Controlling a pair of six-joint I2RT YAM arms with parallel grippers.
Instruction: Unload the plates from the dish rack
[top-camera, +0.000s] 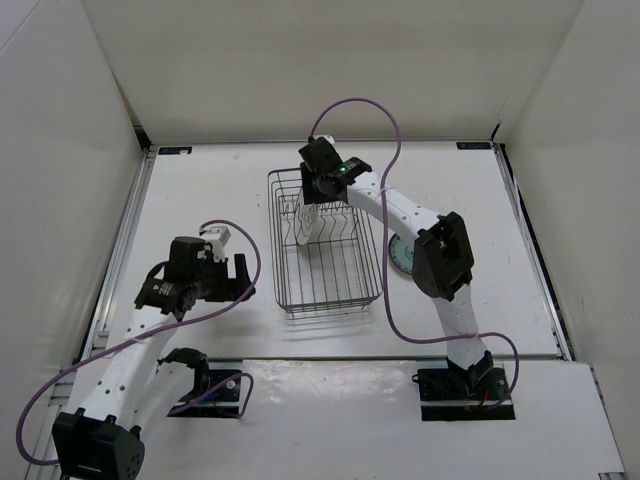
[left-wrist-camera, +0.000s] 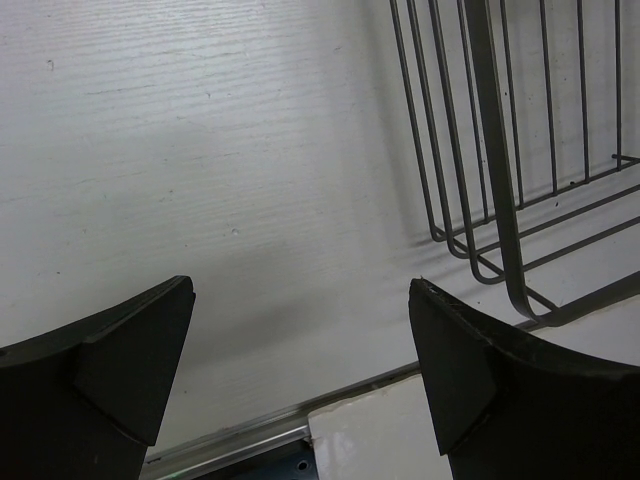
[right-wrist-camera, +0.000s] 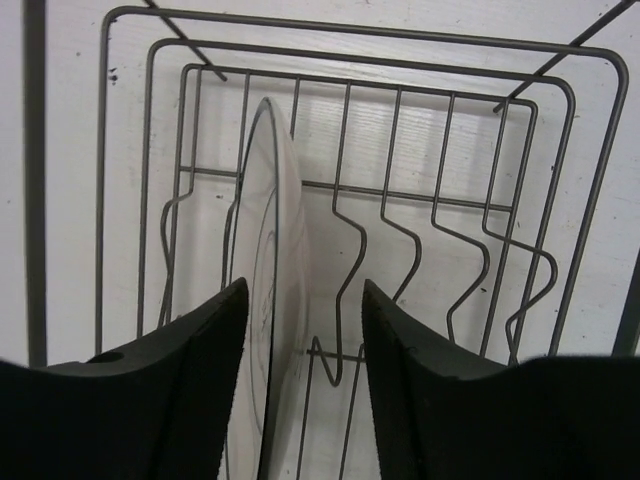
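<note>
The grey wire dish rack (top-camera: 330, 270) stands mid-table. A white plate with a dark line pattern (top-camera: 307, 222) stands on edge in its far end. My right gripper (top-camera: 313, 203) hangs over that plate. In the right wrist view my right gripper (right-wrist-camera: 300, 290) is open, its fingers either side of the plate's rim (right-wrist-camera: 275, 200), with the rack's wire (right-wrist-camera: 360, 31) behind. A teal-blue plate (top-camera: 398, 257) lies on the table right of the rack, partly hidden by the right arm. The tan plate is out of view. My left gripper (top-camera: 243, 278) is open and empty left of the rack (left-wrist-camera: 495, 150).
White walls close in the table on three sides. A metal rail (left-wrist-camera: 230, 435) and a white board (left-wrist-camera: 380, 430) run along the near edge below my left gripper (left-wrist-camera: 300, 285). Purple cables loop over both arms.
</note>
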